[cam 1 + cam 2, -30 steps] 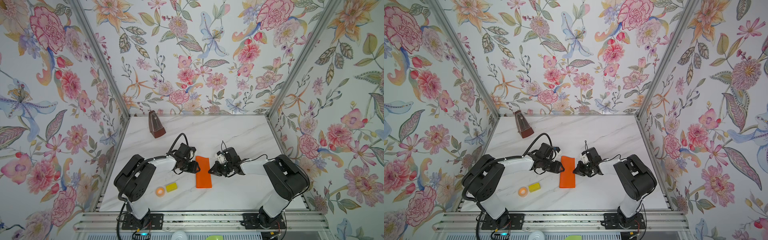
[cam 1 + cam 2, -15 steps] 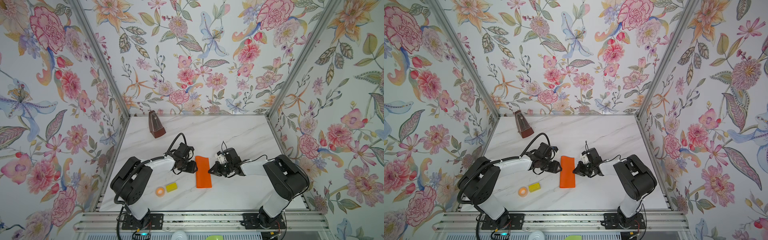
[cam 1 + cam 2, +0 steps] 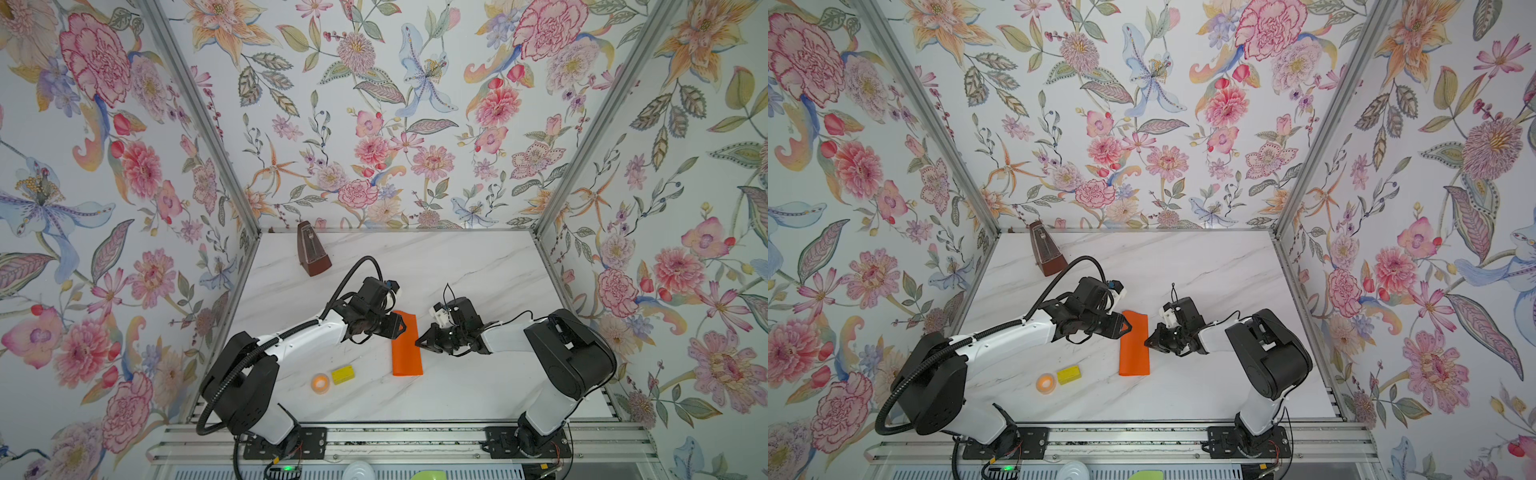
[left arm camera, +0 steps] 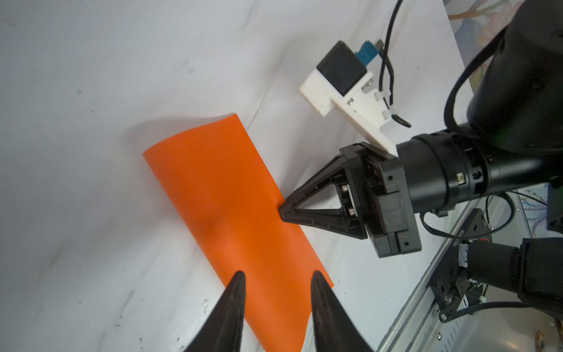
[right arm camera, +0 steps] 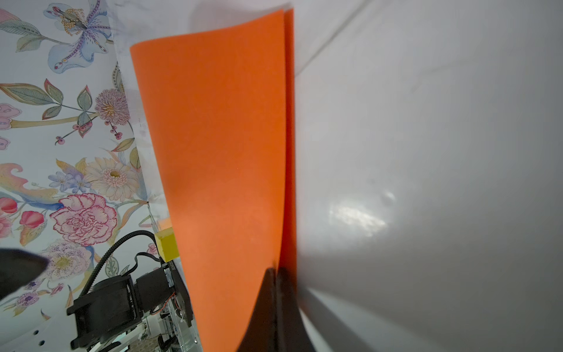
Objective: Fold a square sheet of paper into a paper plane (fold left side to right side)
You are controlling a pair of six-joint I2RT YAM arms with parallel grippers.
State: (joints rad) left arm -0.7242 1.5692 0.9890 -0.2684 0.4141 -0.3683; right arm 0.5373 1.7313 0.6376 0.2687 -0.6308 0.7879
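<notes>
Floral walls [image 3: 374,124], white marble tabletop [image 3: 478,270]

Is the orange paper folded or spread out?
Folded, not pressed flat: the orange paper shows two layers along one edge, the upper one bulging.

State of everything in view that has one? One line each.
square sheet of paper: folded in half, top layer bowed up
left gripper: open, over the paper, empty
right gripper: shut on the paper's free edges
metronome: standing upright
tape ring: lying flat
yellow block: lying beside the tape ring
</notes>
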